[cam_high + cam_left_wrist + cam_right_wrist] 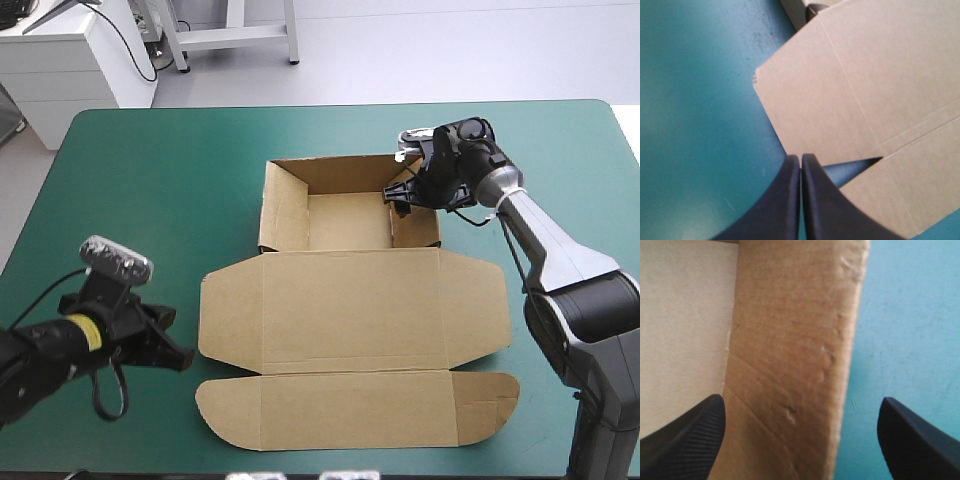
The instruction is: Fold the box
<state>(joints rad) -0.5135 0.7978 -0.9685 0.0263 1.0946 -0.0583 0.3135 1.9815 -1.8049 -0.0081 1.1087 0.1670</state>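
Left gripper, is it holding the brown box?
No, the left gripper is shut with nothing in it, and the edge of the box lies just ahead of it.

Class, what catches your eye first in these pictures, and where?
A brown box fills the middle of the teal-green table: a tray with raised walls at the far side, its lid flat toward the near edge. The right gripper stands open astride the tray's right wall; the left gripper, shut, points at the lid's left flap.
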